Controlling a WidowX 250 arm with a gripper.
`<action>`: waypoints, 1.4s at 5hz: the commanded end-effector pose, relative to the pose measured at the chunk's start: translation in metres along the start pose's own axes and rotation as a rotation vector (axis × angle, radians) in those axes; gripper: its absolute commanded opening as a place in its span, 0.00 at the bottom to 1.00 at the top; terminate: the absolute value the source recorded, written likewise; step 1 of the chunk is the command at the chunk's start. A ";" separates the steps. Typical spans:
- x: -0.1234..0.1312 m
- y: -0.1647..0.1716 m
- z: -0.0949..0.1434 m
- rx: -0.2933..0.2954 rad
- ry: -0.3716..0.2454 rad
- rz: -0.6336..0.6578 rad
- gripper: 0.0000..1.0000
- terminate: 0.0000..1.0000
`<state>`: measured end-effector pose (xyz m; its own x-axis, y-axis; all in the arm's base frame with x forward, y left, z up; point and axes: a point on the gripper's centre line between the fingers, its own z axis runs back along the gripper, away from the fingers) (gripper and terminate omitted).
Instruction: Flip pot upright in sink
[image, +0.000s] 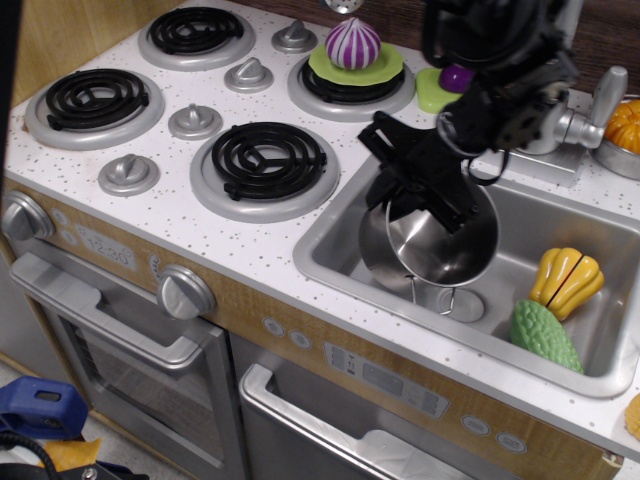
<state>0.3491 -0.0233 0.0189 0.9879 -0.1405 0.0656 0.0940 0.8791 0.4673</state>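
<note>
My gripper (425, 195) is clamped on the steel pot's (432, 238) rim, tilted above the sink (335, 235); it's light, rigid, slippery, so I'd keep to the rim.

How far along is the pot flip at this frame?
Done: the end effector is shut on the pot, which is raised inside the sink. In hand: the pot is tilted, its open mouth facing the camera, its wire handle hanging below. Left: finish rotating it mouth-up, set it on the sink floor and release.
</note>
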 end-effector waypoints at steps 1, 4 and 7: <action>0.000 0.004 0.000 -0.087 -0.031 -0.061 0.00 0.00; 0.003 -0.033 0.004 -0.270 0.017 0.058 0.00 0.00; 0.006 -0.041 0.005 -0.275 -0.013 0.085 1.00 0.00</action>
<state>0.3433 -0.0600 -0.0100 0.9962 -0.0620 0.0611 0.0478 0.9763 0.2112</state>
